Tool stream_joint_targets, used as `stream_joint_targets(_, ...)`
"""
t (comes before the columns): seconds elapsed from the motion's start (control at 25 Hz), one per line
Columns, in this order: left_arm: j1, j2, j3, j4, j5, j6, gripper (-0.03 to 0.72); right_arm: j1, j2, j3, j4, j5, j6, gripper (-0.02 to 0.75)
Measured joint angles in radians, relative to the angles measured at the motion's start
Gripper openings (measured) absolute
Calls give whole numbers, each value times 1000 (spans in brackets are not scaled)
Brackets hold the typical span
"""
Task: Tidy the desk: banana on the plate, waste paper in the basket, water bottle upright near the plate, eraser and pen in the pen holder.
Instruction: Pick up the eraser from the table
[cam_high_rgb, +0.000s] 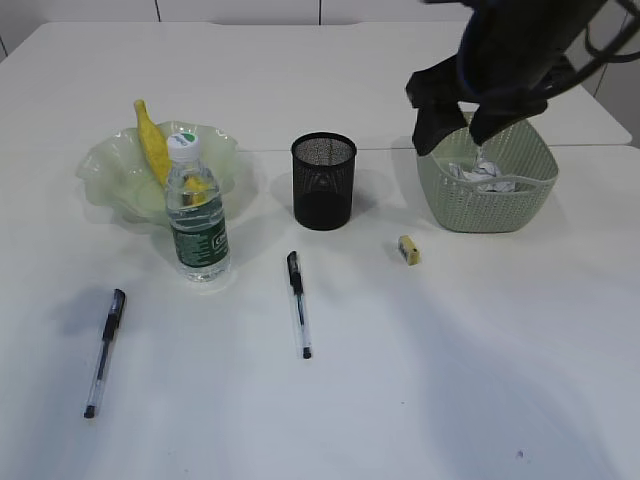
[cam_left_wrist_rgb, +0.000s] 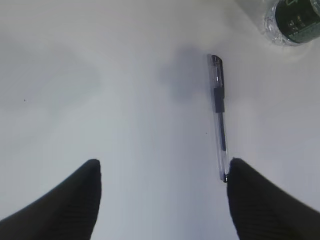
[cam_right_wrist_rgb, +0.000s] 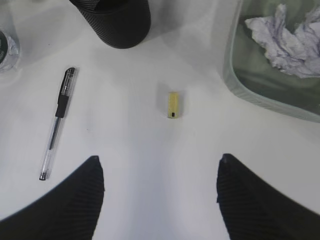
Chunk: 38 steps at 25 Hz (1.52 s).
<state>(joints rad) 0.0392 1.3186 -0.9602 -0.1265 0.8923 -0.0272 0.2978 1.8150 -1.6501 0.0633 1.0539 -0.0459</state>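
The yellow banana (cam_high_rgb: 150, 143) lies in the pale green wavy plate (cam_high_rgb: 105, 170). The water bottle (cam_high_rgb: 198, 215) stands upright in front of the plate. The crumpled waste paper (cam_high_rgb: 482, 176) (cam_right_wrist_rgb: 290, 40) lies in the sage-green basket (cam_high_rgb: 487, 205) (cam_right_wrist_rgb: 270, 85). My right gripper (cam_high_rgb: 460, 125) (cam_right_wrist_rgb: 160, 162) hangs open and empty over the basket's near-left rim. The pale yellow eraser (cam_high_rgb: 408, 249) (cam_right_wrist_rgb: 173, 104) lies on the desk (cam_high_rgb: 450, 350). The black mesh pen holder (cam_high_rgb: 323, 180) (cam_right_wrist_rgb: 117, 20) stands mid-desk. My left gripper (cam_left_wrist_rgb: 162, 167) is open above the left pen (cam_high_rgb: 105, 350) (cam_left_wrist_rgb: 218, 115), whose tip is by the right finger.
A second pen (cam_high_rgb: 298, 300) (cam_right_wrist_rgb: 57, 122) lies in front of the pen holder. The bottle's base (cam_left_wrist_rgb: 295, 20) shows at the top right of the left wrist view. The left arm is out of the exterior view.
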Motion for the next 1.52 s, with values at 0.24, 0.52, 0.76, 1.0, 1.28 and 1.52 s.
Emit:
stream_joint_targets(0.24, 0, 0, 0, 0, 25, 0, 543, 17, 201, -164, -23, 78, 51, 520)
stream_joint_targets(0.52, 0, 0, 0, 0, 38, 0, 538, 17, 328, -200, -46, 76, 69, 520)
stream_joint_targets(0.76, 0, 0, 0, 0, 41, 0, 538, 17, 409, -211, -82, 41, 84, 520)
stream_joint_targets(1.0, 0, 0, 0, 0, 56, 0, 538, 17, 459, -222, -86, 14, 84, 519)
stream_joint_targets(1.28, 0, 0, 0, 0, 59, 0, 538, 17, 494, -226, -86, -32, 88, 519)
stream_joint_targets(1.52, 0, 0, 0, 0, 59, 0, 538, 17, 494, -230, -92, -68, 94, 493)
